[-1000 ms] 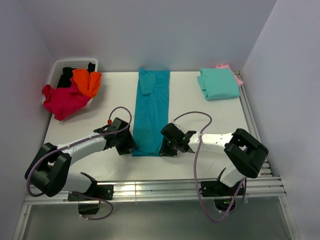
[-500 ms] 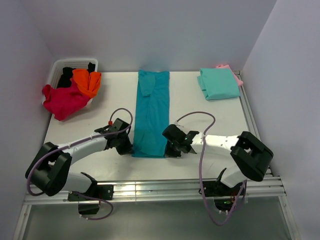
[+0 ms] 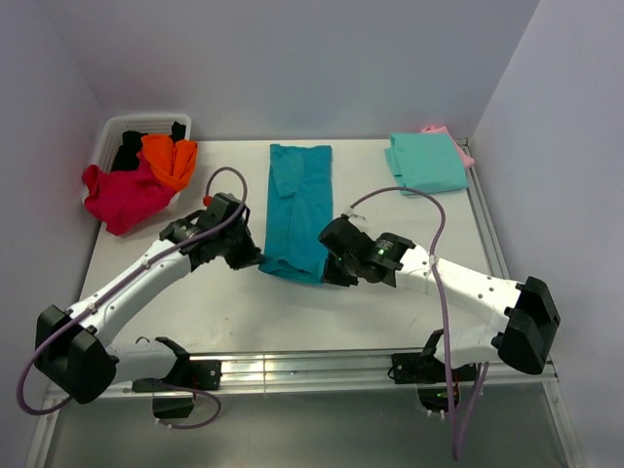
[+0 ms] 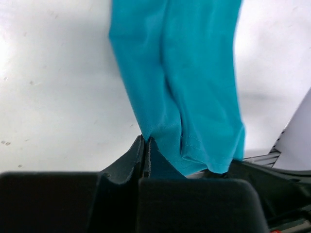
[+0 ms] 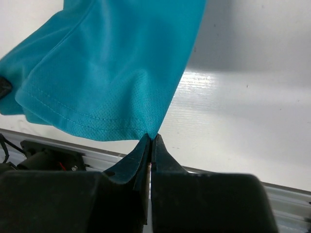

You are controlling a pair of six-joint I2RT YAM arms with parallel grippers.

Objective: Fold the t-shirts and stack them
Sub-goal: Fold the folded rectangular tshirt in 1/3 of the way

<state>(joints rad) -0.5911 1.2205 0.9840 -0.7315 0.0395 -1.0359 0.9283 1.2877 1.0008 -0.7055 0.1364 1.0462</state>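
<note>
Left arm and right arm both extended forward, forearms angled inward toward each other. Left claw closed, fingers pinching one near corner of the teal t-shirt. Right claw closed, pinching the other near corner.

Bright even overhead light, soft shadows, table glare, wrist foregrounds blurred

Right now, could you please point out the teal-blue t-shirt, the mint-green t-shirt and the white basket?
teal-blue t-shirt (image 3: 297,210), top external view, middle of the long folded strip.
mint-green t-shirt (image 3: 427,163), top external view, centre of its top face.
white slotted basket (image 3: 151,117), top external view, far rim.
</note>
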